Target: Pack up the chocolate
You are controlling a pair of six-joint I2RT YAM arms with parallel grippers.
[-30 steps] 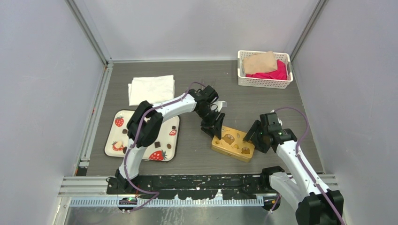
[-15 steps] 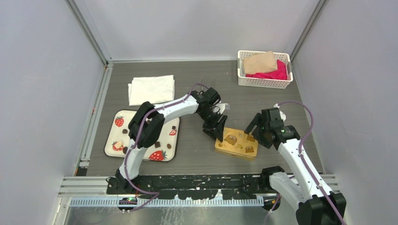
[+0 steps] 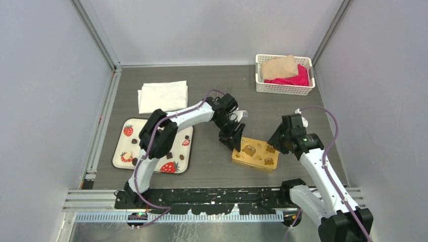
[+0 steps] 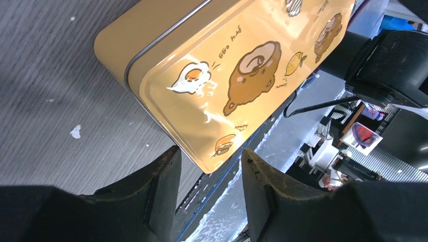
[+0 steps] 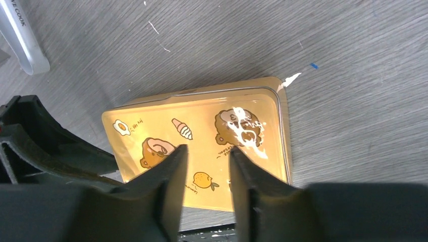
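The chocolates (image 3: 169, 155) are small dark pieces and one cream piece lying on a white plate (image 3: 121, 146) printed with strawberries, at the left. A golden-yellow tin (image 3: 255, 154) with bear drawings lies shut right of centre; it also shows in the left wrist view (image 4: 217, 75) and the right wrist view (image 5: 202, 126). My left gripper (image 3: 233, 138) is open at the tin's left end, and the tin's near corner sits between its fingertips (image 4: 166, 166). My right gripper (image 3: 275, 145) is open and empty, hovering over the tin's right part (image 5: 207, 154).
A folded white cloth (image 3: 162, 96) lies at the back left. A white basket (image 3: 284, 86) holding tan and pink cloth stands at the back right. A clear plastic piece (image 5: 20, 40) is fixed to my left gripper.
The tin has slid a little to the right and turned slightly. My left gripper followed its left end. My right gripper rose over the tin's right end.
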